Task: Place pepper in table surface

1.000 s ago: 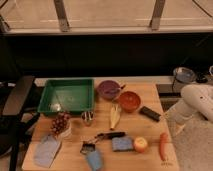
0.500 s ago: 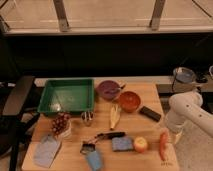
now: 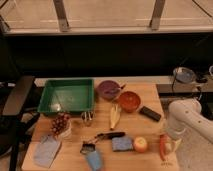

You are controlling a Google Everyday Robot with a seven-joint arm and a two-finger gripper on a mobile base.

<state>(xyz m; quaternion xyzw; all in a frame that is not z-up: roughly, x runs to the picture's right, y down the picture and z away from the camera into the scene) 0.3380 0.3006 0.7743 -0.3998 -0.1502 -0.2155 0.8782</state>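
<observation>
The pepper (image 3: 163, 145), long and red-orange, lies on the table surface (image 3: 70, 152) near its front right corner, just right of the apple (image 3: 141, 145). My white arm (image 3: 186, 116) reaches in from the right and bends down. My gripper (image 3: 172, 142) is at its lower end, right beside or on the pepper's right side. Whether it touches the pepper cannot be told.
On the table stand a green tray (image 3: 66, 96), a purple bowl (image 3: 108, 90), an orange bowl (image 3: 130, 101), a black block (image 3: 150, 113), a corn cob (image 3: 115, 116), grapes (image 3: 61, 124), a blue sponge (image 3: 121, 144), a blue cup (image 3: 93, 160) and a blue cloth (image 3: 46, 150). A dark chair (image 3: 17, 100) stands left.
My arm has swung down and left from the table's right edge, bringing the gripper down next to the pepper. The pepper lies in the same place.
</observation>
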